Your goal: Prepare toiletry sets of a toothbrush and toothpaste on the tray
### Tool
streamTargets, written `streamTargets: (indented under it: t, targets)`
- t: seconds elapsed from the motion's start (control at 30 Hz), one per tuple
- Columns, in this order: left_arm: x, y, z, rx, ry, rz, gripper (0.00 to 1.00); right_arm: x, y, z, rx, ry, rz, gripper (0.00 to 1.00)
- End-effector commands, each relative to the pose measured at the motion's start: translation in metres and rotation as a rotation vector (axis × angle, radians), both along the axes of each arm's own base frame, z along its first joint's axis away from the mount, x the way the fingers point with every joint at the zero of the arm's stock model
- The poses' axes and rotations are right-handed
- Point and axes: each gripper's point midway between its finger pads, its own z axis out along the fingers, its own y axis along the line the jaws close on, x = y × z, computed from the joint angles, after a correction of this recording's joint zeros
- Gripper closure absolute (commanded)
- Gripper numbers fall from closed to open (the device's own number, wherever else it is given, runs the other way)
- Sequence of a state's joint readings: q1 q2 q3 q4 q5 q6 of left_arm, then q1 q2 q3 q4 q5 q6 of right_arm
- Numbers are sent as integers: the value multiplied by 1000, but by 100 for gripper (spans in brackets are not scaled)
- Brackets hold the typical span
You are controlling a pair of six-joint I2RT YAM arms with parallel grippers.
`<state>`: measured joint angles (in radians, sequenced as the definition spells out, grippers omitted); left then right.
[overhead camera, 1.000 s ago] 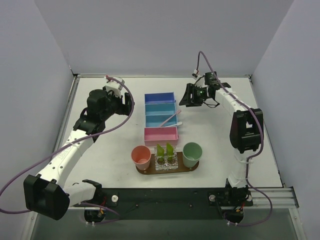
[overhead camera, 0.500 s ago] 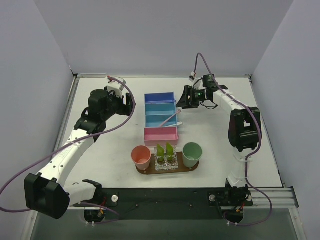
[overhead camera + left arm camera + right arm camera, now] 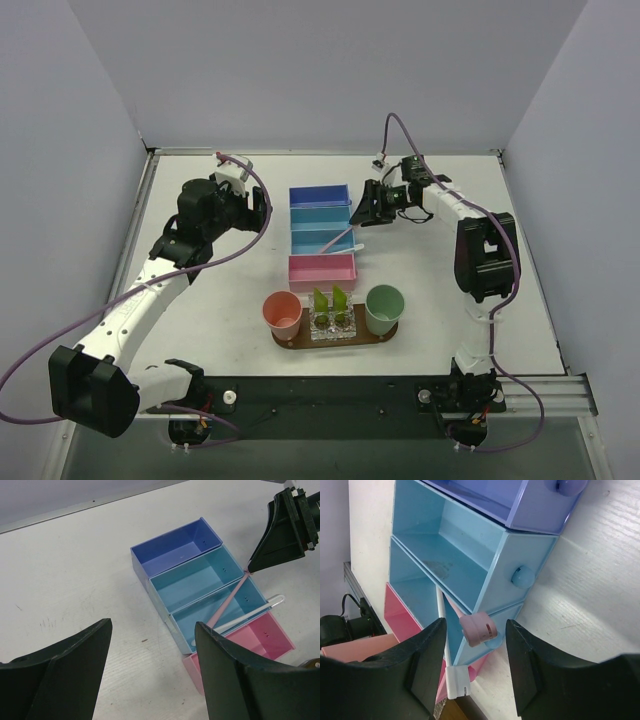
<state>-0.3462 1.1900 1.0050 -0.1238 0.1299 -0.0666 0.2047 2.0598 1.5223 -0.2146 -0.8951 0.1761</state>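
The right hand (image 3: 475, 626) is spread open, its fingers on either side of the end of the pink toothbrush (image 3: 227, 602), which sticks out of the right side of the teal bin (image 3: 315, 240) beside the white toothbrush (image 3: 250, 614). The left hand (image 3: 152, 630), also open and holding nothing, hovers over the bench to the left of the bins. On the tray (image 3: 285, 342) at the near edge, both toothpaste tubes (image 3: 320, 300) stand in the clear holder (image 3: 332, 322) between the two cups, so I judge the toothpaste half done and both brushes yet to be moved.
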Motion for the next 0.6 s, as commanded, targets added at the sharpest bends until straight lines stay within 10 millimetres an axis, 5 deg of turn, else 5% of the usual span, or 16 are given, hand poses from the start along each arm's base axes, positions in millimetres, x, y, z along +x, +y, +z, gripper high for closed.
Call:
streamTargets:
  t: [0.0,0.43,0.57]
  targets:
    - [4,-2,11,-9,-40,1,23,-10,6,0,31,1,61,55]
    - [4,-1,11,-6,-40,5,23,-10,7,2,50,0,74,69]
    - [3,0,12,-5,-44,7,23,-9,8,4,51,-6,73,82]
